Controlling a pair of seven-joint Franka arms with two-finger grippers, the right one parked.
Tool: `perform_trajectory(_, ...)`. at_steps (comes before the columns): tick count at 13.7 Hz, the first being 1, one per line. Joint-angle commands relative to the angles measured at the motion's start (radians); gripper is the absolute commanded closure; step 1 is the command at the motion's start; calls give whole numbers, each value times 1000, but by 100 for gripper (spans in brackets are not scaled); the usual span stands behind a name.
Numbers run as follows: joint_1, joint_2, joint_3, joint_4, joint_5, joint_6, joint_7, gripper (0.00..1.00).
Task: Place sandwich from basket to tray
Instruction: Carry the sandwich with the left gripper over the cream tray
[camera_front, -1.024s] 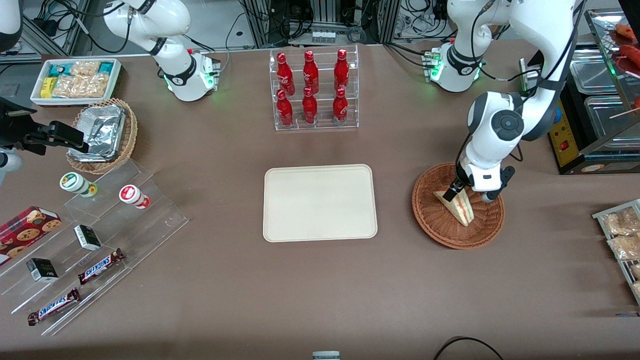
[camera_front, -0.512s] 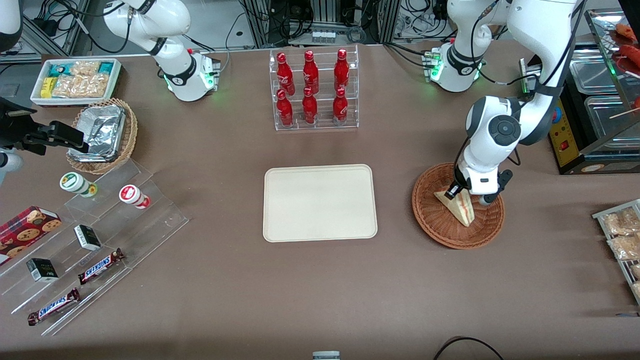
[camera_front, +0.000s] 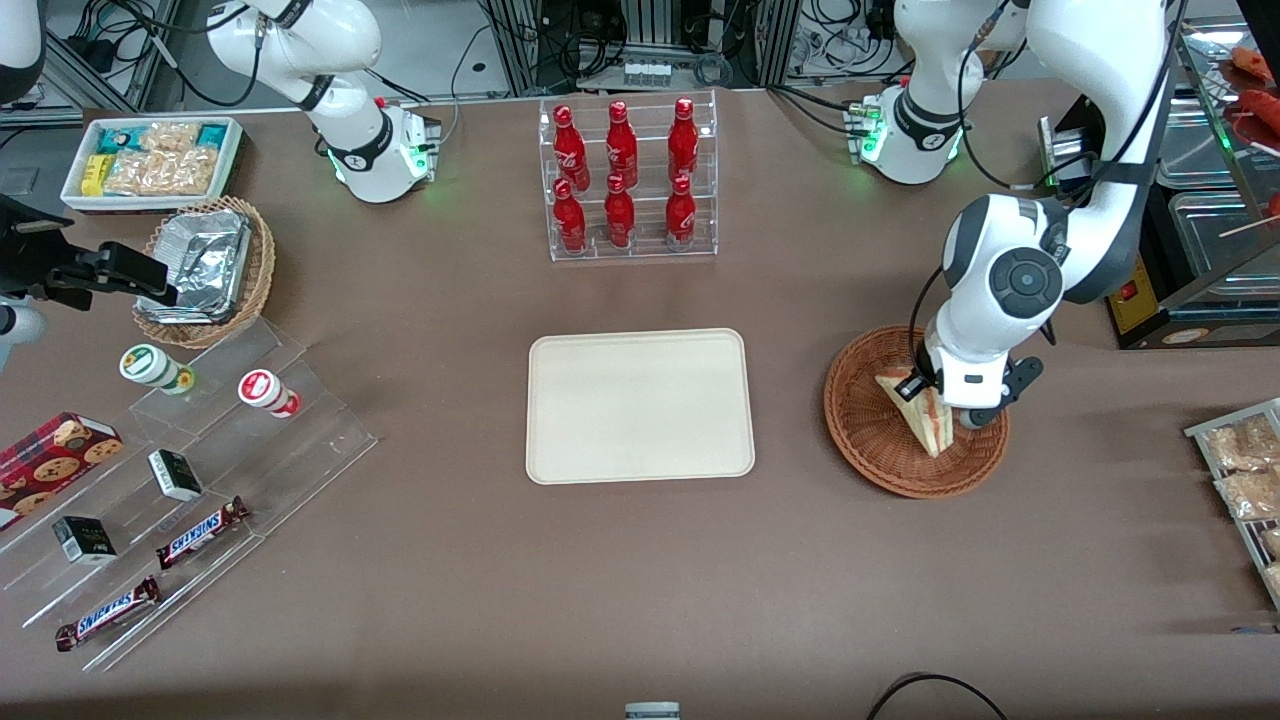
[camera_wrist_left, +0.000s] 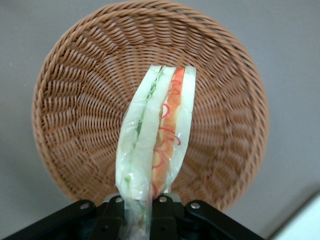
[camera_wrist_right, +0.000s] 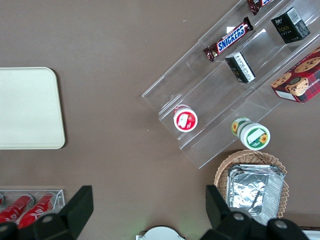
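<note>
The sandwich (camera_front: 925, 413) is a wrapped white-bread wedge with red, orange and green filling. It stands in the reddish-brown wicker basket (camera_front: 870, 440), with my gripper closing on one end. In the left wrist view the gripper (camera_wrist_left: 145, 216) is closing on the sandwich (camera_wrist_left: 155, 140), which stands edge-on in the basket (camera_wrist_left: 75, 100). The cream tray (camera_front: 640, 405) lies flat at the middle of the table, beside the basket toward the parked arm's end, with nothing on it. The right wrist view shows a corner of the tray (camera_wrist_right: 27, 107).
A clear rack of red bottles (camera_front: 625, 180) stands farther from the front camera than the tray. Toward the parked arm's end are a foil-lined tan basket (camera_front: 205, 270), a white snack bin (camera_front: 150, 160) and an acrylic stand with snacks (camera_front: 190, 470). A food warmer (camera_front: 1200, 200) flanks the working arm.
The gripper has risen a little and is now closing on the sandwich, and the wedge still stands in the basket. The arm's elbow has swung slightly outward.
</note>
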Motion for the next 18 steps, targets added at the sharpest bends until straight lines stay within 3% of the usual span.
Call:
perform_trajectory(1, -60, 44, 3, 130, 9, -135, 108, 100)
perform_trajectory(4, -145, 56, 2, 162, 6, -137, 194, 100)
perform_trajectory(9, -281, 186, 3, 304, 4, -128, 197, 100)
perform_trajectory(18, -518, 475, 3, 651, 0, -144, -102, 100)
